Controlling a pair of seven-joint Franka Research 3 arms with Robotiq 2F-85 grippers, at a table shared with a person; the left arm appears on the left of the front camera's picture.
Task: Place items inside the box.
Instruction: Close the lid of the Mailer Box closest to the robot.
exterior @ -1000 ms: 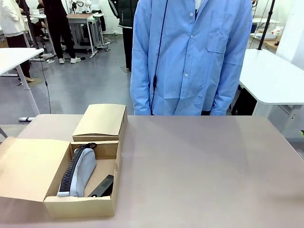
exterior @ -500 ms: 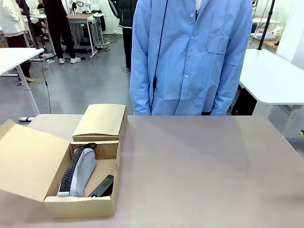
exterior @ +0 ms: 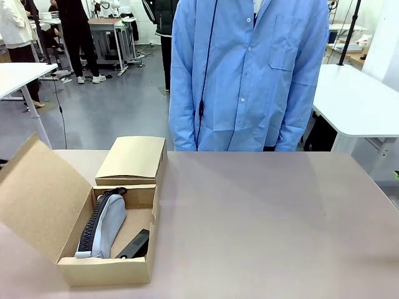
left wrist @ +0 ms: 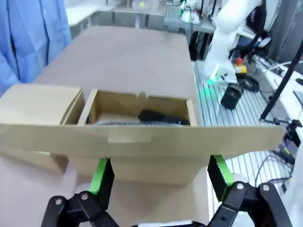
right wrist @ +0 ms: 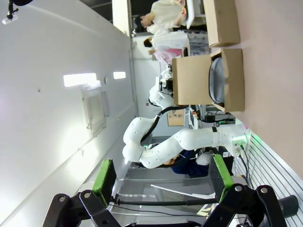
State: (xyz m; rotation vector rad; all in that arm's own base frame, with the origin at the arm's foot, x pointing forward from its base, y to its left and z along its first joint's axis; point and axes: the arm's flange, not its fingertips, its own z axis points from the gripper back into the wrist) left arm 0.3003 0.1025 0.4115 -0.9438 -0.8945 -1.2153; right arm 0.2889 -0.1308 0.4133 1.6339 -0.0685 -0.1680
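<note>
The table (exterior: 268, 218) carries everything near its left edge. A person in a blue shirt (exterior: 249, 75) stands at the far edge, arms hanging down.

The open cardboard box (exterior: 106, 271) sits at the table's near-left corner. Its big side flap (exterior: 40, 199) on the left stands tilted up and outward. A second, closed cardboard box (exterior: 132, 159) lies just behind it, touching its far wall.

Inside the open box, the grey zip pouch (exterior: 109, 224) lies along the left side, its black zipper running lengthwise. Beside it, toward the box's near-right corner, rests a small black item (exterior: 134, 244); it is probably one of the staplers, though its shape is too dark to tell for certain.

In the left wrist view, the left gripper (left wrist: 161, 172) faces the raised flap's outer side, its green-padded fingers (left wrist: 101, 174) spread wide with the flap's lower fold between them; whether the pads touch the cardboard cannot be made out. In the right wrist view, the right gripper (right wrist: 161, 177) is spread wide and holds nothing, well away from the box (right wrist: 210, 80).
</note>
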